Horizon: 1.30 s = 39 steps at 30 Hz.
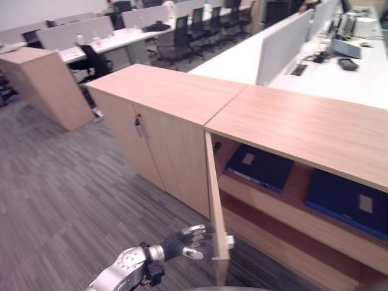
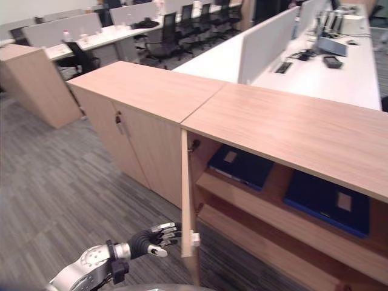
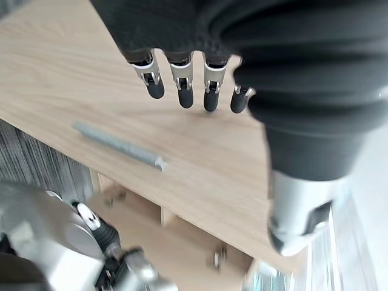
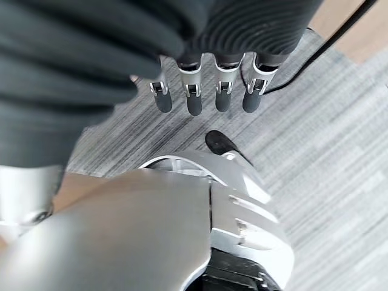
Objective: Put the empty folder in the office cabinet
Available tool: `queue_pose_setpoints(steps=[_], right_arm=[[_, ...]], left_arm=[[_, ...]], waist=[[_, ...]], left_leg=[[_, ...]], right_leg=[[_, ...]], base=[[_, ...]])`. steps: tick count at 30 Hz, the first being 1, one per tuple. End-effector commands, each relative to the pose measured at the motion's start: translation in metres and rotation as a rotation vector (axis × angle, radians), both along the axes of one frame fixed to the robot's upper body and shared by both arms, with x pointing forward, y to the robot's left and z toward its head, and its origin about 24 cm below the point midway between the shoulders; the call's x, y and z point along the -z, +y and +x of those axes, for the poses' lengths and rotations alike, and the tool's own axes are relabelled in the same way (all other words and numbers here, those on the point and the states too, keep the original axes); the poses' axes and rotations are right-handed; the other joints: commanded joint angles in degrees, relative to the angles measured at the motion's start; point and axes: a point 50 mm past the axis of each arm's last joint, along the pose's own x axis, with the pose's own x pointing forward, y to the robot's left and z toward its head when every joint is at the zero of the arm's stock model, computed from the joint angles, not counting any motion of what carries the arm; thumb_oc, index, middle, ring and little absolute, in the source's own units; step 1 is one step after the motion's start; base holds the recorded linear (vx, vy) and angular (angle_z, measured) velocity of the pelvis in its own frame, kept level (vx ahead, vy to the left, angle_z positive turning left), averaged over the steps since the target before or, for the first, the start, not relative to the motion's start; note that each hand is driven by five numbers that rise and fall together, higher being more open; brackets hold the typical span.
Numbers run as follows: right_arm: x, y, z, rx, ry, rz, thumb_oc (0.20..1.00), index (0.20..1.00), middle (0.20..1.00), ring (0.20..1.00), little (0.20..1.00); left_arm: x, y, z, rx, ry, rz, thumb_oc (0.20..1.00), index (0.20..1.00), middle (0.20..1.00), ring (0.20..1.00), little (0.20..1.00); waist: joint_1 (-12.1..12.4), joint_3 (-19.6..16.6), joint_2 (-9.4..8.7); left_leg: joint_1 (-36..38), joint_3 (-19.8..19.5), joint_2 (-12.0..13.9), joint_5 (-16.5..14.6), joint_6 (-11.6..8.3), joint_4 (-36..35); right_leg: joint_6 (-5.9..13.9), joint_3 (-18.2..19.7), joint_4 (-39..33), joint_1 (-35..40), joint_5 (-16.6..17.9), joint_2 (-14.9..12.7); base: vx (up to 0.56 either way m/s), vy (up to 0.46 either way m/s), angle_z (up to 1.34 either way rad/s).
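Two dark blue folders (image 1: 262,165) lie on the cabinet (image 1: 303,127) shelf, up and right of the left hand (image 1: 188,241), whose relaxed, empty fingers reach toward the open door (image 1: 216,206). Right hand (image 4: 206,91) hangs released.

My arms are silver-grey metal; dark ribbed covers wrap wrists and hand backs, and my fingers (image 3: 182,82) are silver with dark tips.

2 dark blue folders (image 1: 262,166) lie flat inside the open cabinet (image 1: 303,127).
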Motion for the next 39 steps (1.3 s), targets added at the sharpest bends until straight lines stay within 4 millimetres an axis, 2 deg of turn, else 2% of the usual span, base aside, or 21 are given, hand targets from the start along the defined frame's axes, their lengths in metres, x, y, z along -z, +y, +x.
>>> queue_pose_setpoints(steps=[1, 2, 3, 5, 6, 7, 8, 10, 15, 17, 20, 23, 24, 25, 26, 27, 28, 32, 34, 37, 39], right_arm=[[-0.006, -0.020, -0.041, -0.126, 0.219, -0.055, 1.000, 1.000, 1.000, 1.000, 1.000], [-0.006, -0.021, -0.041, -0.126, 0.219, -0.056, 1.000, 1.000, 1.000, 1.000, 1.000], [-0.007, -0.023, -0.041, -0.140, 0.227, -0.059, 1.000, 1.000, 1.000, 1.000, 1.000], [-0.009, -0.030, -0.040, -0.091, 0.216, -0.073, 1.000, 1.000, 1.000, 1.000, 1.000], [-0.010, -0.032, -0.038, -0.080, 0.211, -0.084, 1.000, 1.000, 1.000, 1.000, 1.000], [-0.011, -0.035, -0.035, -0.069, 0.208, -0.100, 1.000, 1.000, 1.000, 1.000, 1.000], [-0.011, -0.034, -0.035, -0.070, 0.209, -0.100, 1.000, 1.000, 1.000, 1.000, 1.000], [-0.011, -0.034, -0.032, -0.058, 0.193, -0.111, 1.000, 1.000, 1.000, 1.000, 1.000], [-0.010, -0.033, -0.024, 0.003, 0.146, -0.124, 1.000, 1.000, 1.000, 1.000, 1.000], [-0.004, -0.014, -0.009, 0.014, 0.047, -0.038, 1.000, 1.000, 1.000, 1.000, 1.000], [-0.002, -0.009, -0.009, 0.016, 0.033, -0.036, 1.000, 1.000, 1.000, 1.000, 1.000], [-0.002, -0.007, -0.004, 0.004, 0.030, -0.043, 1.000, 1.000, 1.000, 1.000, 1.000], [-0.002, -0.010, -0.004, -0.002, 0.023, -0.052, 1.000, 1.000, 1.000, 1.000, 1.000], [-0.003, -0.010, -0.004, -0.005, 0.024, -0.053, 1.000, 1.000, 1.000, 1.000, 1.000], [-0.004, -0.014, -0.002, -0.002, 0.015, -0.060, 1.000, 1.000, 1.000, 1.000, 1.000], [-0.004, -0.015, -0.002, -0.003, 0.016, -0.060, 1.000, 1.000, 1.000, 1.000, 1.000], [-0.005, -0.016, -0.001, -0.008, 0.013, -0.060, 1.000, 1.000, 1.000, 1.000, 1.000], [-0.007, -0.021, 0.011, -0.088, 0.002, -0.075, 1.000, 1.000, 1.000, 1.000, 1.000], [-0.006, -0.015, 0.013, -0.112, 0.003, -0.058, 1.000, 1.000, 1.000, 1.000, 1.000], [-0.007, -0.018, 0.012, -0.113, 0.001, -0.066, 1.000, 1.000, 1.000, 1.000, 1.000], [-0.007, -0.021, 0.009, -0.119, 0.012, -0.074, 1.000, 1.000, 1.000, 1.000, 1.000]], left_arm=[[-0.044, -0.026, 0.011, 0.065, -0.186, -0.192, 1.000, 1.000, 1.000, 1.000, 1.000], [-0.044, -0.026, 0.011, 0.065, -0.186, -0.192, 1.000, 1.000, 1.000, 1.000, 1.000], [-0.044, -0.027, 0.013, 0.054, -0.191, -0.183, 1.000, 1.000, 1.000, 1.000, 1.000], [-0.039, -0.031, 0.017, 0.056, -0.203, -0.149, 1.000, 1.000, 1.000, 1.000, 1.000], [-0.039, -0.034, 0.017, 0.065, -0.213, -0.139, 1.000, 1.000, 1.000, 1.000, 1.000], [-0.034, -0.033, 0.016, 0.062, -0.205, -0.121, 1.000, 1.000, 1.000, 1.000, 1.000], [-0.034, -0.032, 0.016, 0.061, -0.205, -0.120, 1.000, 1.000, 1.000, 1.000, 1.000], [-0.027, -0.027, 0.015, 0.019, -0.194, -0.090, 1.000, 1.000, 1.000, 1.000, 1.000], [-0.017, -0.016, 0.016, -0.054, -0.179, -0.034, 1.000, 1.000, 1.000, 1.000, 1.000], [-0.017, 0.005, 0.028, -0.153, -0.258, 0.081, 1.000, 1.000, 1.000, 1.000, 1.000], [-0.018, 0.026, 0.034, -0.211, -0.296, 0.160, 1.000, 1.000, 1.000, 1.000, 1.000], [-0.009, 0.048, 0.027, -0.283, -0.265, 0.237, 1.000, 1.000, 1.000, 1.000, 1.000], [0.005, 0.070, 0.014, -0.368, -0.218, 0.323, 1.000, 1.000, 1.000, 1.000, 1.000], [0.005, 0.070, 0.013, -0.370, -0.217, 0.323, 1.000, 1.000, 1.000, 1.000, 1.000], [0.018, 0.084, -0.002, -0.431, -0.161, 0.380, 1.000, 1.000, 1.000, 1.000, 1.000], [0.018, 0.084, -0.002, -0.432, -0.161, 0.381, 1.000, 1.000, 1.000, 1.000, 1.000], [0.026, 0.090, -0.012, -0.457, -0.118, 0.407, 1.000, 1.000, 1.000, 1.000, 1.000], [0.048, 0.111, -0.038, -0.499, -0.011, 0.529, 1.000, 1.000, 1.000, 1.000, 1.000], [0.052, 0.114, -0.045, -0.442, 0.007, 0.582, 1.000, 1.000, 1.000, 1.000, 1.000], [0.061, 0.121, -0.057, -0.386, 0.046, 0.666, 1.000, 1.000, 1.000, 1.000, 1.000], [0.076, 0.126, -0.071, -0.363, 0.135, 0.706, 1.000, 1.000, 1.000, 1.000, 1.000]], waist=[[-2.7, -1.0, 1.20], [-2.6, -0.9, 1.18], [-3.4, -1.1, 1.31], [-4.3, -1.8, 0.99], [-4.3, -1.9, 0.61], [-4.4, -2.1, -0.09], [-4.2, -2.1, -0.09], [-4.0, -2.1, -0.33], [-4.3, -2.1, -0.36], [-5.3, -2.1, -0.83], [-5.5, -1.1, -1.84], [-4.6, 0.7, -2.88], [-2.6, 2.4, -3.20], [-2.7, 2.4, -3.18], [-0.2, 3.4, -3.71], [-0.3, 3.3, -3.74], [1.0, 3.7, -3.80], [4.7, 4.3, -3.28], [4.6, 3.7, -2.67], [3.7, 2.1, -2.47], [2.8, 0.9, -1.82]], left_leg=[[-4.0, 3.5, 1.6, -1.8, 0.58, 2.3], [-4.0, 3.6, 1.5, -1.8, 0.61, 2.3], [-2.9, 5.0, 2.4, -2.7, 1.31, 2.3], [-0.9, 4.7, 1.2, -4.8, 2.16, 1.9], [-0.8, 4.5, 0.7, -4.4, 2.14, 1.8], [-0.9, 5.1, 1.0, -4.0, 1.79, 2.1], [-0.9, 5.3, 1.2, -4.0, 1.67, 2.1], [-1.2, 6.2, 2.8, -3.0, 0.62, 2.2], [-1.5, 7.2, 5.4, -2.5, -0.63, 3.1], [-1.5, 8.4, 7.4, -2.7, -1.28, 4.9], [-3.9, 10.0, 10.3, -4.4, -1.86, 12.8], [-6.0, 10.4, 14.4, -6.4, -2.73, 23.6], [-7.4, 6.7, 14.7, -5.7, -4.13, 26.9], [-7.4, 6.8, 14.7, -5.6, -4.05, 26.9], [-9.3, 0.8, 11.1, -8.0, -3.30, 25.3], [-9.3, 0.8, 11.0, -8.0, -3.15, 25.2], [-10.4, -2.7, 9.2, -8.3, -3.02, 24.4], [-13.5, -14.1, 3.6, -5.8, -3.06, 20.0], [-11.5, -13.8, 3.7, -4.6, -2.78, 16.9], [-10.3, -12.4, 2.7, -3.6, -2.27, 14.1], [-8.2, -11.1, 1.5, -3.3, -1.40, 11.0]], right_leg=[[0.55, -8.6, 4.4, -0.2, 1.9, -4.2], [0.58, -8.5, 4.5, -0.3, 1.8, -4.3], [0.26, -8.3, 5.6, 0.2, 2.1, -7.3], [1.35, -5.5, 6.2, 0.8, 3.8, -9.7], [1.66, -4.4, 4.1, 1.5, 4.0, -8.6], [2.18, -3.0, 0.5, 1.9, 3.7, -6.3], [2.09, -2.8, 0.1, 1.9, 3.9, -6.0], [1.56, -2.5, -2.2, 1.9, 3.7, -3.0], [0.02, -2.8, -2.7, 1.8, 2.3, -0.2], [-1.12, -2.3, -2.1, 1.4, 1.1, 1.0], [-3.10, -1.9, -0.8, 1.6, -1.1, 1.8], [-5.33, -1.3, 0.2, 2.2, -4.0, 3.0], [-6.14, -1.4, 1.0, 2.4, -5.5, 4.1], [-6.20, -1.3, 1.0, 2.3, -5.5, 4.1], [-5.91, -2.5, 2.1, 2.2, -5.6, 3.9], [-5.87, -2.5, 2.2, 2.2, -5.6, 3.7], [-5.67, -2.6, 3.2, 2.0, -5.7, 3.9], [-5.51, -0.3, 8.5, 0.3, -7.8, 4.8], [-5.44, -0.1, 9.2, -0.1, -8.5, 5.8], [-5.24, 0.6, 8.2, -0.8, -8.4, 6.1], [-4.68, 1.5, 8.1, -1.1, -7.8, 5.9]], base=[[-0.09, 0.037, -0.68], [-0.01, -0.024, -0.81], [0.02, -0.048, -0.92], [0.11, -0.069, -0.46], [0.15, -0.222, -0.15], [0.08, -0.216, -0.24], [0.06, -0.345, -0.64], [0.03, -0.284, -0.56], [0.02, -0.219, -0.19], [0.02, -0.283, -0.10], [-0.01, -0.262, -0.26], [0.03, -0.255, -0.48], [-0.01, -0.147, -1.01], [-0.04, -0.085, -1.70], [-0.02, 0.010, -1.52], [0.00, 0.018, -1.44], [0.05, 0.027, -0.91], [0.09, 0.031, -1.22], [0.03, 0.037, -1.27], [0.01, 0.120, -1.20], [0.02, 0.133, -0.87]])
